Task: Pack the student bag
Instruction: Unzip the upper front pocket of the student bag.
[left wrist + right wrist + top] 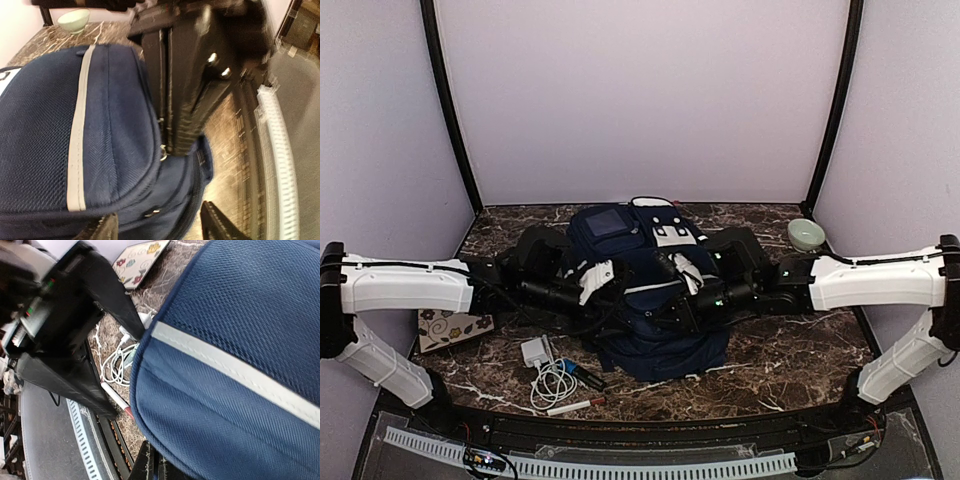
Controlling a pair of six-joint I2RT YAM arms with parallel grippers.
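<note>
The student bag [655,310] is a dark navy backpack with thin pale stripes, lying in the middle of the marble table. It fills the left wrist view [75,140] and the right wrist view [235,365]. My left gripper [592,282] is at the bag's left side. In its own view it [160,230] is open, its jaws spread either side of the bag's zippered edge. My right gripper [688,278] is on the bag's right side. In the left wrist view it [180,135] looks closed on the bag's seam beside a small metal zip ring [162,152]. Its own view [157,467] shows little of it.
A pale green bowl [806,235] stands at the back right. A patterned card [455,328] lies at the left. A white charger with coiled cable [545,365], a dark blue pen [582,375] and a white marker with red cap [575,405] lie in front of the bag.
</note>
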